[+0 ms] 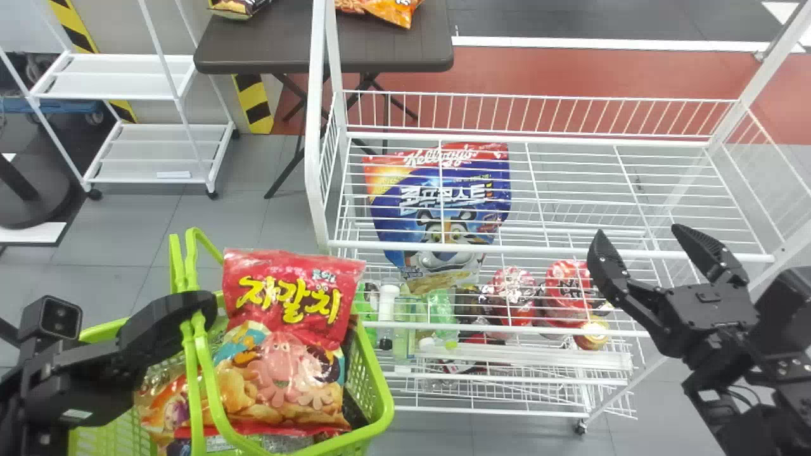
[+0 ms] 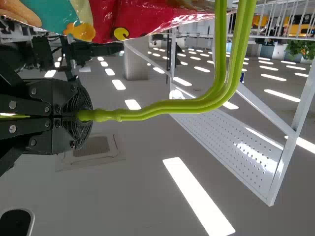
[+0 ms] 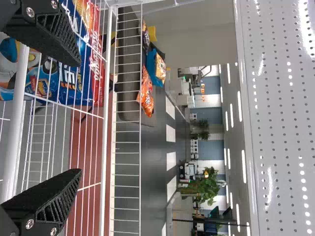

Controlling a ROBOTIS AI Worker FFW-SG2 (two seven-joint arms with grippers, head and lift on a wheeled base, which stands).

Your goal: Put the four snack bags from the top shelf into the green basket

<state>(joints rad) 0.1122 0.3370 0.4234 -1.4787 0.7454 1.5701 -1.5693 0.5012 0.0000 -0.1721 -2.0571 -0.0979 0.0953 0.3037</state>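
My left gripper [image 1: 190, 310] is shut on the raised handles of the green basket [image 1: 380, 405]; in the left wrist view the gripper [image 2: 86, 116] grips the green handle [image 2: 167, 105]. A red snack bag [image 1: 285, 342] lies on top inside the basket, leaning up past its rim, with an orange bag [image 1: 166, 405] beside it. Shelf wires cross in front of a blue cereal bag [image 1: 443, 196] at the rack's left part. Over the rack's right part my right gripper [image 1: 640, 235] stands open and empty; in the right wrist view the gripper [image 3: 76, 118] has the blue bag [image 3: 64, 81] near one finger.
The white wire rack [image 1: 538, 253] has a front rail and tall posts. Lower down are bottles [image 1: 386, 304] and red cups [image 1: 567, 285]. Behind, a dark table [image 1: 272, 47] bears more bags, and a white cart [image 1: 127, 76] stands at the left.
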